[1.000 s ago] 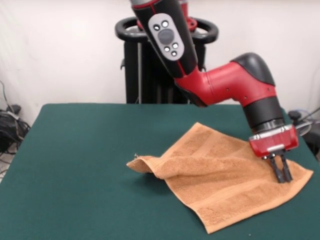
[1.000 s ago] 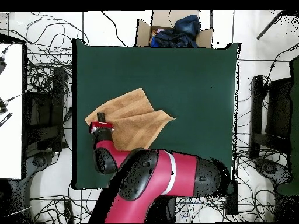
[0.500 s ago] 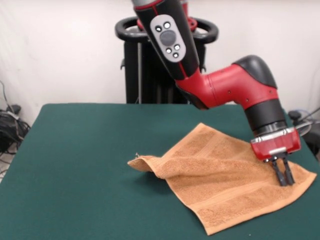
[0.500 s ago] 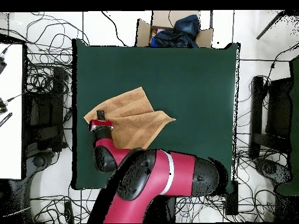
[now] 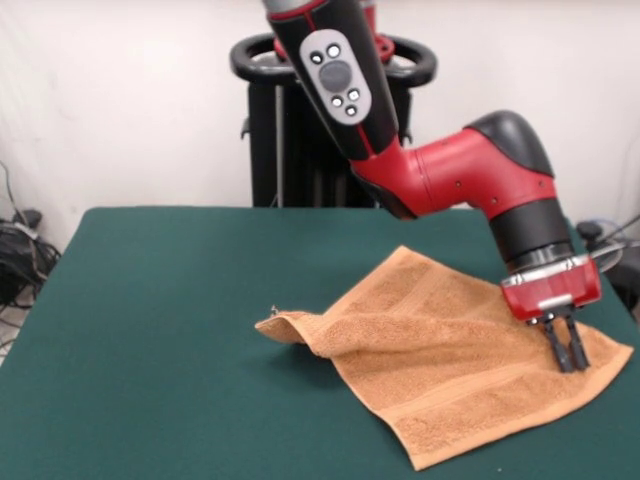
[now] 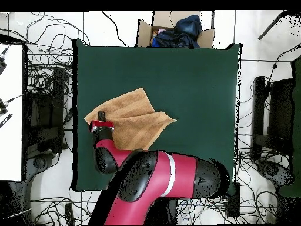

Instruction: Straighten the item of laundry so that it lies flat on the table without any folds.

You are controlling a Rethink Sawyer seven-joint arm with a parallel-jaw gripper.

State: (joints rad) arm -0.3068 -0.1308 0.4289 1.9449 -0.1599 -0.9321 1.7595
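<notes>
one towel [image 5: 440,360] on one table [image 5: 150,330], the bent arm's claw [image 5: 566,358] closed, tips pressing the towel's right corner.

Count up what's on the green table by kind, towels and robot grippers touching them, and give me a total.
Towels: 1, the orange-tan towel, partly folded over on the table.
Grippers: 1, the gripper, its tips down on the towel near the corner.
Total: 2.
</notes>
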